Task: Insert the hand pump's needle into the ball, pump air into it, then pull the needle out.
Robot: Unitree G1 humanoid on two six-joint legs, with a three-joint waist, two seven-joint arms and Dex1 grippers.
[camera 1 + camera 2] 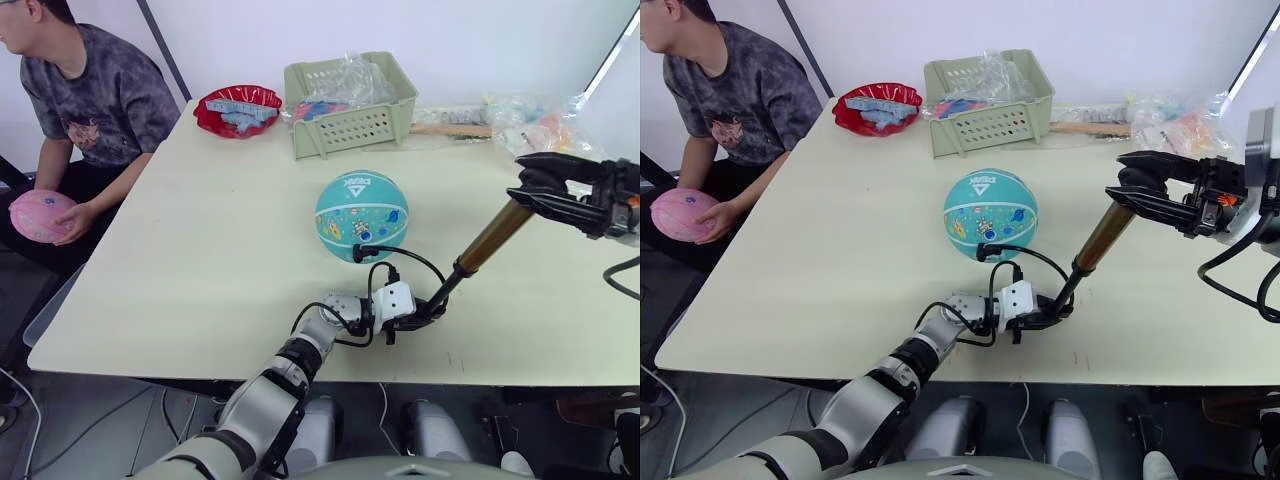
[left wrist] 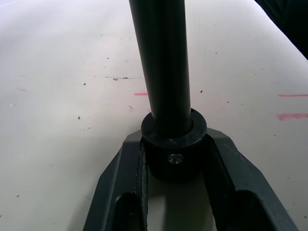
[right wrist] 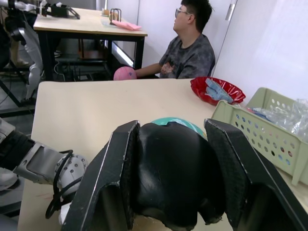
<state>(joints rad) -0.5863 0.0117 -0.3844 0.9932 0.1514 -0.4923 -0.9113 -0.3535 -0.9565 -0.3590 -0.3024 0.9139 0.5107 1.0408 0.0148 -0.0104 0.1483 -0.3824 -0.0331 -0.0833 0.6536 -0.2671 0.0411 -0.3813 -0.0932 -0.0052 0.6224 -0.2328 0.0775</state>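
Note:
The teal-blue ball [image 1: 362,215] rests mid-table. The hand pump [image 1: 495,236] leans from its black lower end near the table's front edge up to the right. My left gripper [image 1: 425,312] is shut on that lower end cap [image 2: 174,149], a finger on each side. At the top, my right gripper [image 1: 545,182] is shut on the black T-handle [image 3: 168,168]. The thin black hose [image 1: 410,258] loops from the pump's base to a small black fitting [image 1: 360,252] pressed against the ball's lower front. The needle's metal pin is hidden there.
A green basket [image 1: 350,105] and a red bowl [image 1: 238,108] stand at the table's back. Plastic bags [image 1: 540,120] lie at the back right. A person sits at the left holding a pink ball [image 1: 38,215]. The table's front edge [image 1: 300,365] is close under my left arm.

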